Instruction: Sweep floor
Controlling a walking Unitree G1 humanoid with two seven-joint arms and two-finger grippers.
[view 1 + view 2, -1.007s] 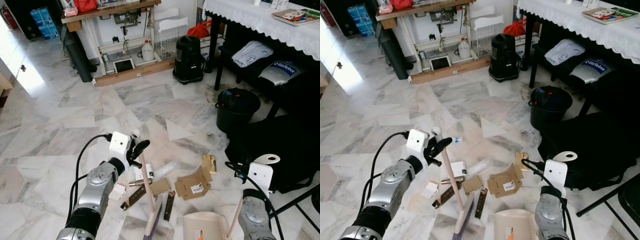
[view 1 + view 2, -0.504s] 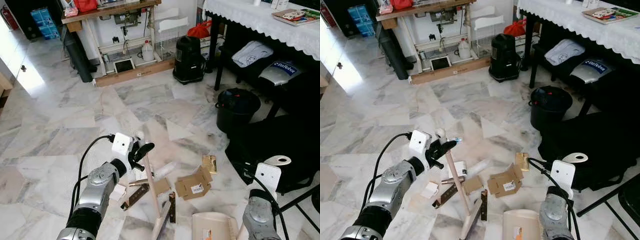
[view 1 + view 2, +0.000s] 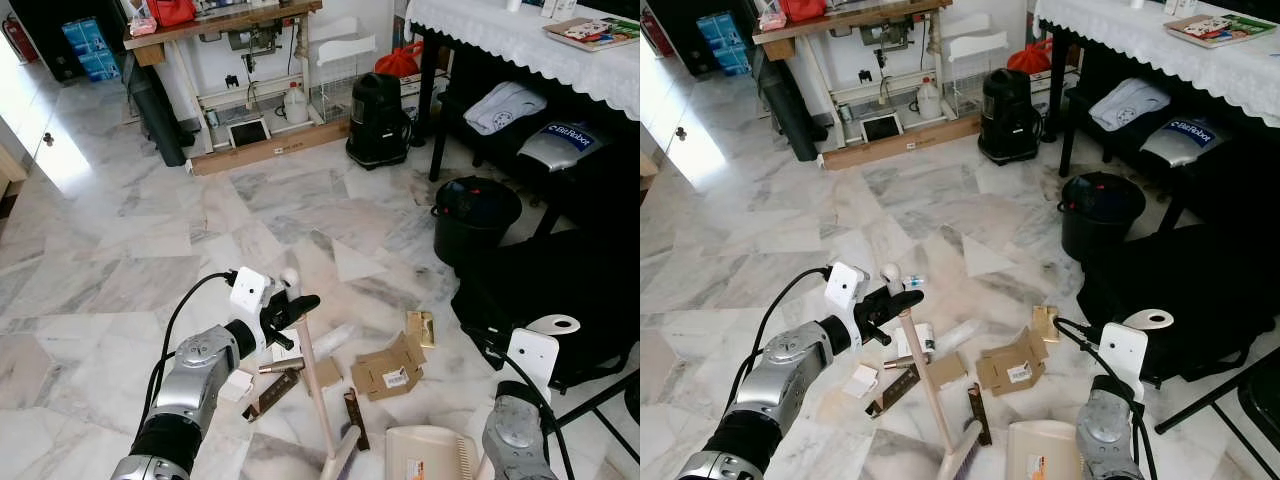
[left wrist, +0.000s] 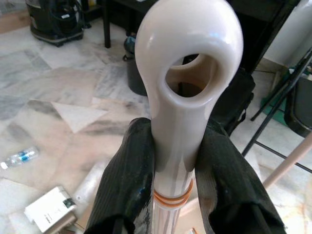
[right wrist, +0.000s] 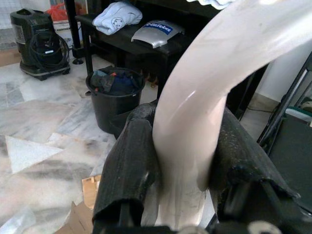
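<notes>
The left gripper (image 3: 290,312) has swung the broom (image 3: 318,400) head toward the dustpan (image 3: 425,455).

Black bucket (image 3: 473,215) near the white-clothed bench (image 3: 520,40). Black vacuum cleaner (image 3: 377,118) before the far wall. Wooden workbench (image 3: 215,22) at far left, white jug (image 3: 294,104) beneath it.

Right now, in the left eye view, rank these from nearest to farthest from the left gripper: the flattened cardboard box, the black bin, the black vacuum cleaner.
From the left gripper, shut on the broom handle:
1. Flattened cardboard box, on the floor just to its right.
2. Black bin, farther right, beside the table.
3. Black vacuum cleaner, far ahead by the wall.
</notes>
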